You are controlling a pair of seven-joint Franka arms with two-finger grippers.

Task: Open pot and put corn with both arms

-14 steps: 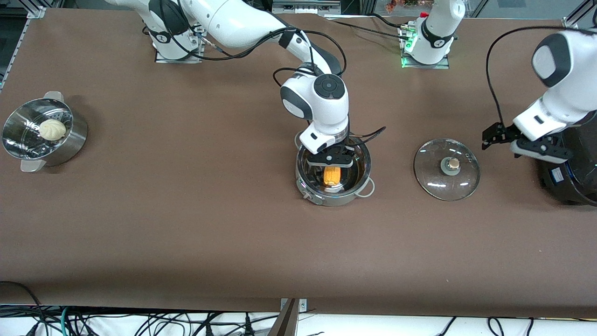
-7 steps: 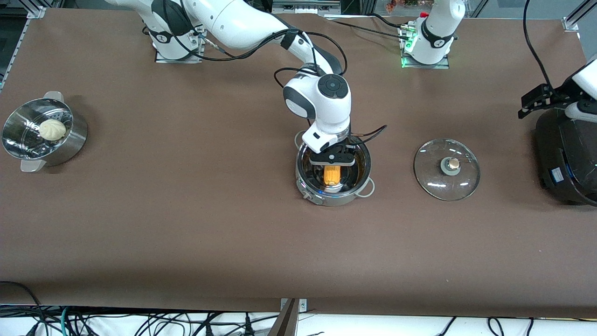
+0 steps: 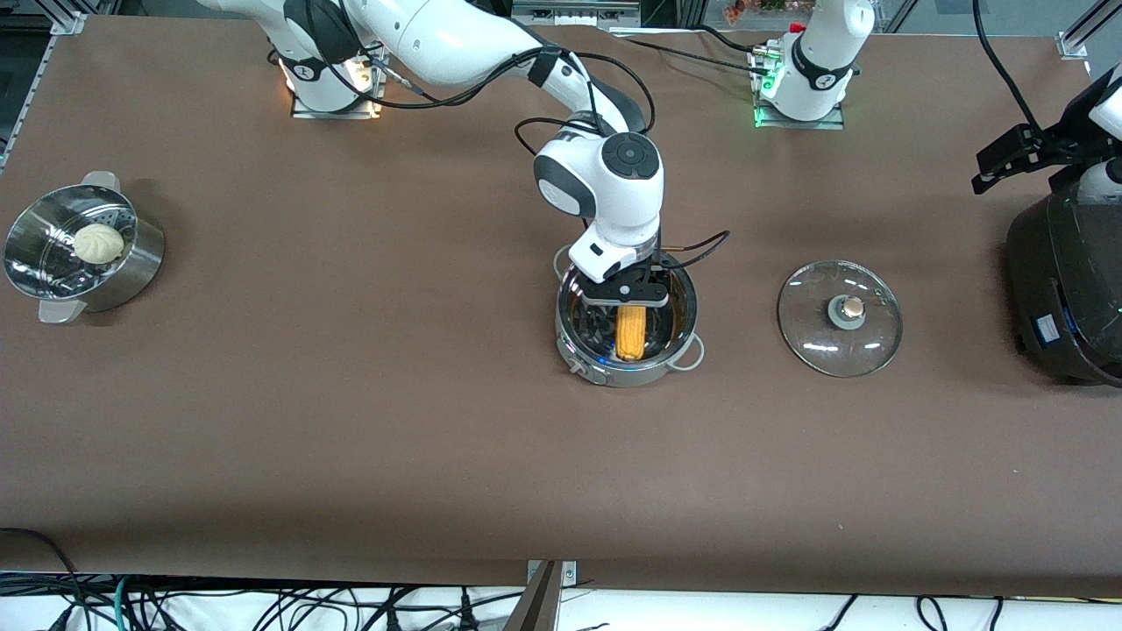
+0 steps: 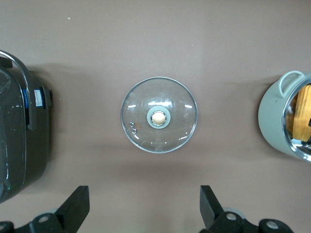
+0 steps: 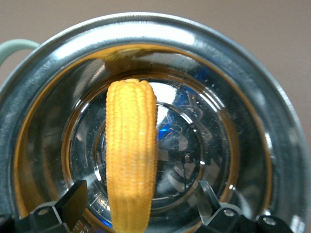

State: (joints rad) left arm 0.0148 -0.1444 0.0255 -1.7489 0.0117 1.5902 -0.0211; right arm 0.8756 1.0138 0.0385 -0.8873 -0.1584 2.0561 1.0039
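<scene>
Corn (image 3: pixel 630 331) is seen lying on the floor of the open pot (image 3: pixel 580 353), at the middle of the front frame, with one end pointing toward the camera and the other tucked under the right gripper (image 3: pixel 628 296). That gripper is held low over the pot's mouth, and in the right wrist view its two fingers (image 5: pixel 73 204) are spread wide, the cob (image 5: pixel 131 172) lying loose between them and gripped by neither. The pot's rim (image 5: pixel 272 97) fills that view. The glass lid (image 3: pixel 840 317) is set flat on the brown table (image 3: pixel 351 421), knob up, beside the pot toward the left arm's end. The left gripper (image 3: pixel 1008 159) is seen at the upper right edge of the front frame, raised just above the black rice cooker (image 3: pixel 1065 289); its fingers (image 4: pixel 75 211) are shown wide apart and empty in the left wrist view, with the lid (image 4: pixel 159 122) well below them. A steamer pot (image 3: pixel 83 254) holding a white bun (image 3: pixel 97 243) is placed at the middle left edge of the front frame.
</scene>
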